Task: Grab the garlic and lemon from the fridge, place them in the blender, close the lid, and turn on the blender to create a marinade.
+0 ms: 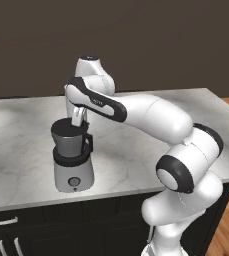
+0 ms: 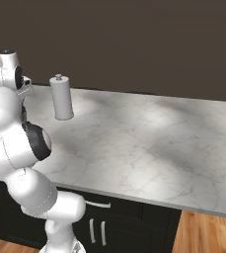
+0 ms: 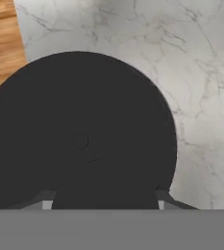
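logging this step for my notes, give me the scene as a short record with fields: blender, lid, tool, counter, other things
blender: light grey cylindrical base with round front knob and greyish tapered jar with black side handle, standing upright on the counter near its front edge
lid: flat round black disc, at the jar's mouth under the tool; whether fully seated cannot be told
tool: two-finger tool open, directly above the jar's top
counter: white marble counter
other things: tall white upright cylinder with a knob, black handled cabinets below
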Controlling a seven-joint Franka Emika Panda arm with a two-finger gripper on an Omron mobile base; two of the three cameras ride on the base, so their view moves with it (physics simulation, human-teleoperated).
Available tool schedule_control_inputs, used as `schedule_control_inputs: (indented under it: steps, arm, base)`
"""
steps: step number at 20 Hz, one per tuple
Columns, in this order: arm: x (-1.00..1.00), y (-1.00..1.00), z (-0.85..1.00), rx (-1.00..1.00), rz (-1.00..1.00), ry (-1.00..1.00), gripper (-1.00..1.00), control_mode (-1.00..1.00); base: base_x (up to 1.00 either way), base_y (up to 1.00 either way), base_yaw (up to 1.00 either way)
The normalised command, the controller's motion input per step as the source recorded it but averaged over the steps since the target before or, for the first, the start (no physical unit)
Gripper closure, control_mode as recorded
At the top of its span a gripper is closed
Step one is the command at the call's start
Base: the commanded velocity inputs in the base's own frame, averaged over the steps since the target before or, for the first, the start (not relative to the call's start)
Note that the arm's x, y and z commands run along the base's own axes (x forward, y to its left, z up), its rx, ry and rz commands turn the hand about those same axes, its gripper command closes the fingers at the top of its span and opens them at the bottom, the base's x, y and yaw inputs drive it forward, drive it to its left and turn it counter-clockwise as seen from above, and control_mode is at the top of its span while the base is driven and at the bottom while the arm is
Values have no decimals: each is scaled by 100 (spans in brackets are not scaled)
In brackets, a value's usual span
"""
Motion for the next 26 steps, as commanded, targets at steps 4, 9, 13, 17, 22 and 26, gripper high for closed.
schedule_control_inputs:
  steps: [4,9,13,17,22,26]
  arm:
    - [0,0,-5,0,0,-21,100,-100]
    - [0,0,-20,0,0,-6,100,-100]
    - [0,0,-25,0,0,2,100,-100]
    - [0,0,-12,0,0,4,100,-100]
    - [0,3,-16,0,0,0,100,-100]
    - [0,5,-21,0,0,0,100,-100]
  base:
    - [0,0,0]
    - [0,0,0]
    - [0,0,0]
    - [0,0,0]
    - [0,0,0]
    - [0,0,0]
